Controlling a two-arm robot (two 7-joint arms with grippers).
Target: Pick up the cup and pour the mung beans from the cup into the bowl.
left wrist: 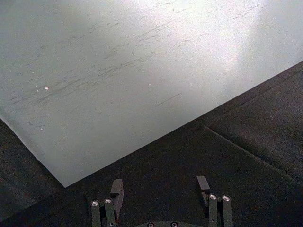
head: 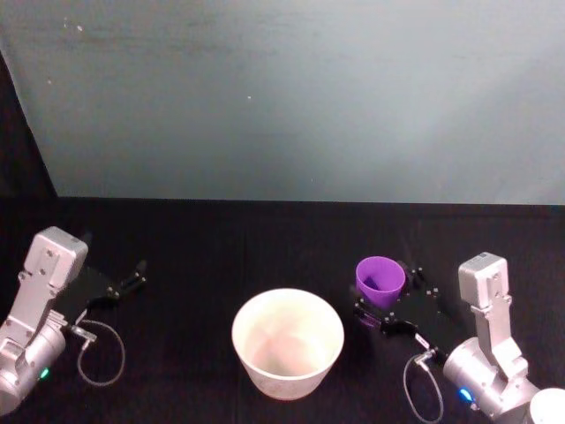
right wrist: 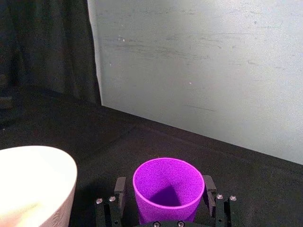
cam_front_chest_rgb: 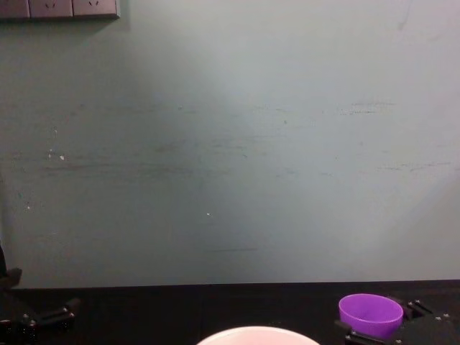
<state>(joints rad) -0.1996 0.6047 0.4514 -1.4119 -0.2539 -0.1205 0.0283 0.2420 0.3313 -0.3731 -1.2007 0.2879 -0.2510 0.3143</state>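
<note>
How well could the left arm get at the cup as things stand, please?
Probably not: the bowl stands between the left gripper and the cup, and the open right gripper already brackets the cup.

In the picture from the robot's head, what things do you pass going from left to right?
First the left gripper, then the bowl, then the cup at the right gripper.
</note>
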